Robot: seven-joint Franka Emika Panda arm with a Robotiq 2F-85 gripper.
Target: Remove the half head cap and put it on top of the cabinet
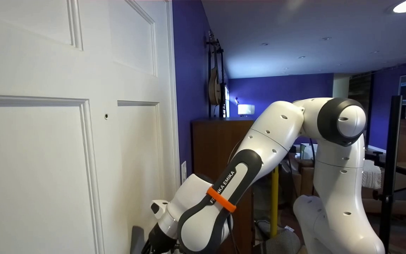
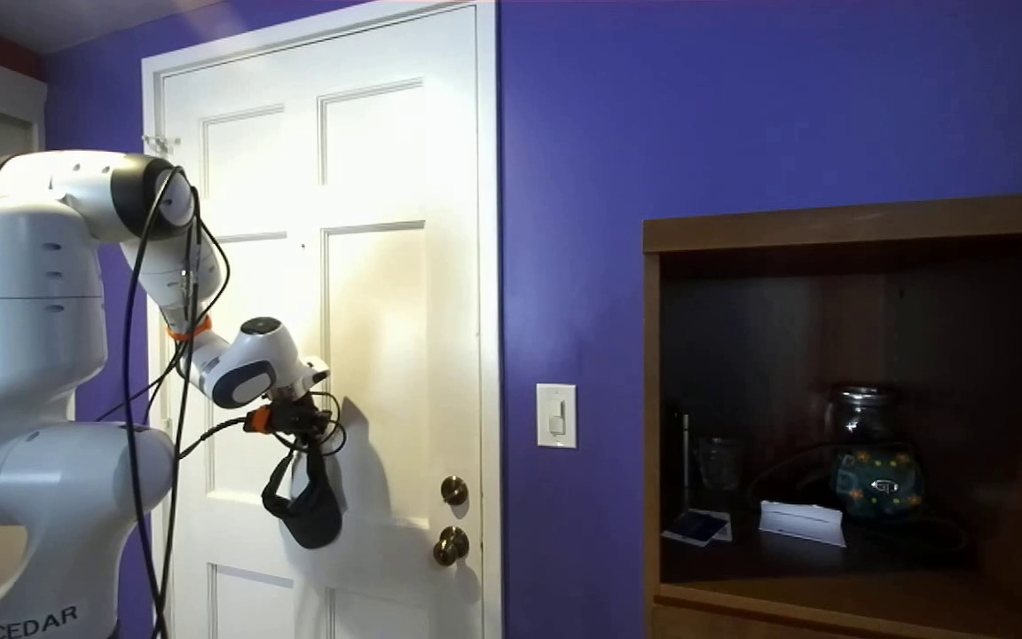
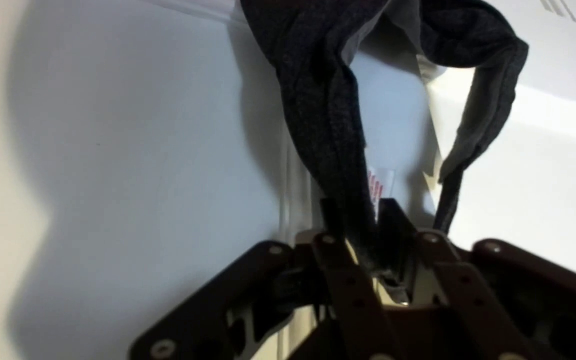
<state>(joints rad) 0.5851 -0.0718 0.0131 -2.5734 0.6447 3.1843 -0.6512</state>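
The bench [image 2: 839, 596] is a shelf inside the open cabinet [image 2: 857, 224], deep in shade at the back and lighter brown along the front. A white sheet [image 2: 801, 524], creased lengthwise, lies near the middle. To its left, apart from it, lies a dark blue card [image 2: 697, 527] with white showing at its edges. Behind the card stands a clear glass [image 2: 719, 463]; just left of the glass rises a thin pale strip [image 2: 686, 448], its base lost in shadow. Behind the sheet and to its right sits a flowered purse [image 2: 879, 482], clasp outward. A lidded jar [image 2: 861, 413] shows behind the purse, its foot hidden.
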